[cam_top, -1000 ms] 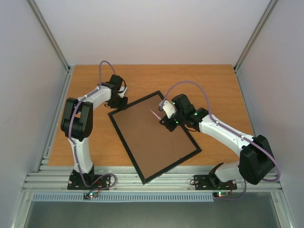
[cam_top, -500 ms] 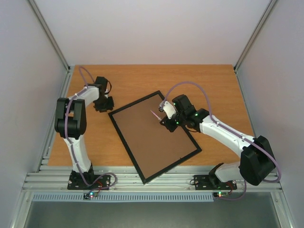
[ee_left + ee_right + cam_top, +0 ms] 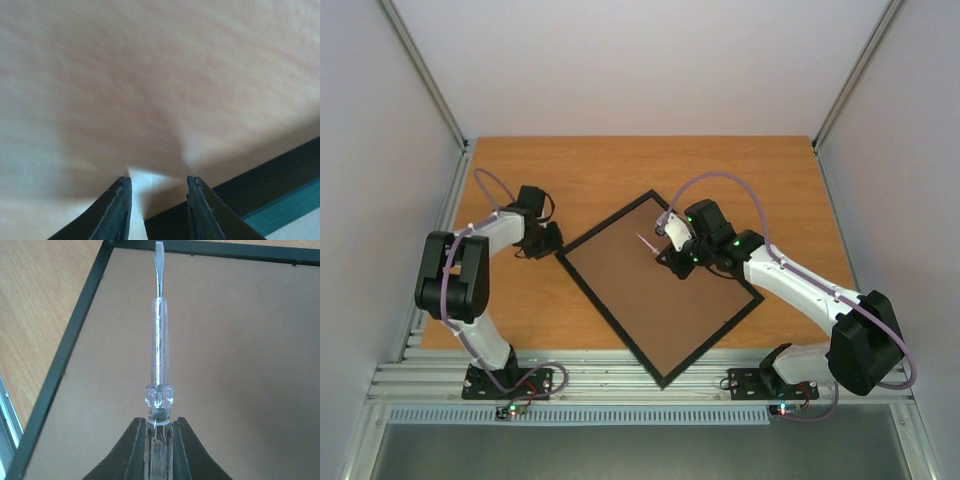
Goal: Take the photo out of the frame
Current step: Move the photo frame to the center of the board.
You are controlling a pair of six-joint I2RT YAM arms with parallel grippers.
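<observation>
1. The frame [image 3: 612, 320] lies back up on the bench [image 3: 520, 300], turned like a diamond. Its brown backing board [image 3: 655, 295] faces the camera. The photo is not visible and is presumably still under that board.
2. The right fingers [image 3: 132, 450] are clamped on the clear handle of a screwdriver [image 3: 159, 340]. The blade points along the board, with its flat tip just short of the far rail. Judgement: it is held above the board, not levering at the seam between board and rail.
3. The left fingers [image 3: 117, 210] stand partly apart at the frame's left corner. The black corner sits in the gap, and bright bench shows beside one finger, so it does not look pinched. Likely they are there to steady or nudge the frame while the tool hovers.
4. Change from the earlier frames: the left arm has swung in from further back to this corner. The frame has rotated, and its near corner has shifted toward the right arm. The right fingers and tool have barely moved.
</observation>
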